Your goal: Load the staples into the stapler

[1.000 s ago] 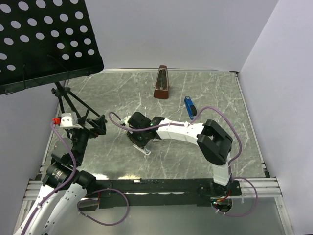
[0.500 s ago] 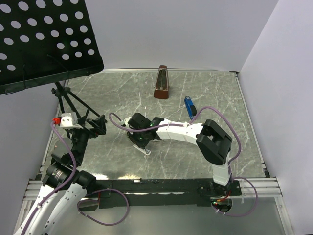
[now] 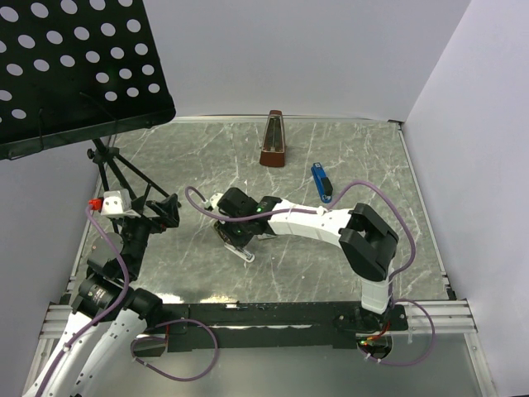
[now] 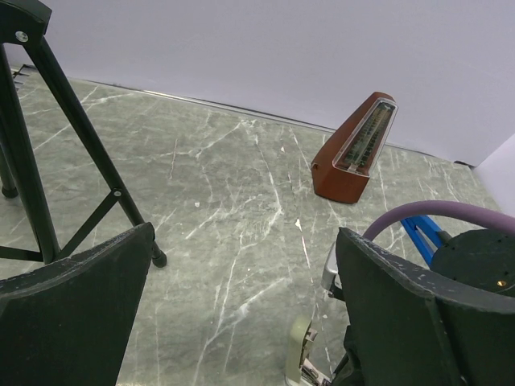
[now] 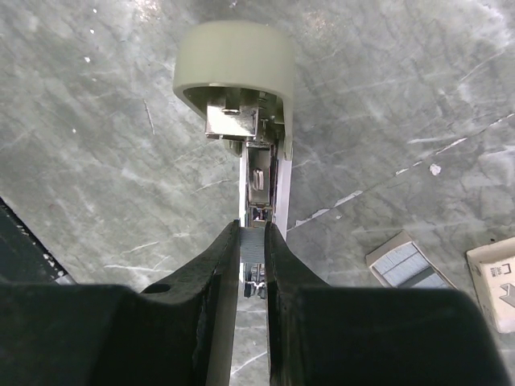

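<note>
The stapler (image 5: 234, 63) lies open on the marble table, its pale grey-green cap swung back and its silver channel (image 5: 259, 181) exposed. My right gripper (image 5: 253, 233) is shut on a short silvery strip of staples (image 5: 253, 248), held right over the near end of the channel. The staples' small cardboard tray (image 5: 409, 264) with grey staples lies to the right, and its whitish sleeve (image 5: 495, 283) beside it. In the top view the right gripper (image 3: 236, 235) covers the stapler (image 3: 242, 252). My left gripper (image 4: 241, 265) is open and empty, to the left of the stapler (image 4: 301, 362).
A brown metronome (image 3: 274, 141) stands at the back, and a blue stapler (image 3: 321, 182) lies right of centre. A black music stand (image 3: 74, 66) with tripod legs (image 4: 48, 161) fills the left side, close to the left gripper (image 3: 165, 211).
The right arm's elbow has shifted slightly to the right. The right gripper stays over the open stapler with the strip. The left arm has not moved.
</note>
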`<state>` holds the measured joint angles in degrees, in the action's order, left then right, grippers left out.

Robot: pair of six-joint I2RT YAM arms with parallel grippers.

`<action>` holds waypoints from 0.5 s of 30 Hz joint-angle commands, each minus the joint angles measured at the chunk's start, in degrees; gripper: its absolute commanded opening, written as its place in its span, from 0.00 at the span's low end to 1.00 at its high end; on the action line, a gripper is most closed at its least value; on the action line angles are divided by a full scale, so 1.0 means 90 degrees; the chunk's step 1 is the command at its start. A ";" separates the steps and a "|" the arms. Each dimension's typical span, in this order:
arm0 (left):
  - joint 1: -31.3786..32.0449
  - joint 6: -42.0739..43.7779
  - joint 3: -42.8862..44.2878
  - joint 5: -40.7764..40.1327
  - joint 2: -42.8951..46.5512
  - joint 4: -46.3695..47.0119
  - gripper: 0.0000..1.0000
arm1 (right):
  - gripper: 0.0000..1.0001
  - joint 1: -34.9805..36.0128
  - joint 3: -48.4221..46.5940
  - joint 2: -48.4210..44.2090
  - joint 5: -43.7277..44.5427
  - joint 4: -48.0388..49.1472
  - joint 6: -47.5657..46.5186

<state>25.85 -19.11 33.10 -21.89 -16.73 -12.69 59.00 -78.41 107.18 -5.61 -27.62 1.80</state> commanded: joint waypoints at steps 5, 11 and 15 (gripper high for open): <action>-0.0030 0.0112 -0.0006 0.0020 -0.0045 0.0277 0.99 | 0.13 0.0036 -0.0009 -0.0102 -0.0002 0.0099 -0.0044; -0.0030 0.0122 -0.0006 0.0020 -0.0035 0.0277 0.99 | 0.13 0.0026 0.0002 0.0093 0.0115 0.0110 -0.0064; -0.0030 0.0122 -0.0006 0.0010 -0.0035 0.0267 0.99 | 0.13 0.0026 0.0031 0.0172 0.0164 0.0148 -0.0064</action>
<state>25.85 -19.09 33.10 -21.89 -16.73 -12.69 59.00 -78.41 107.55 -5.30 -27.59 1.78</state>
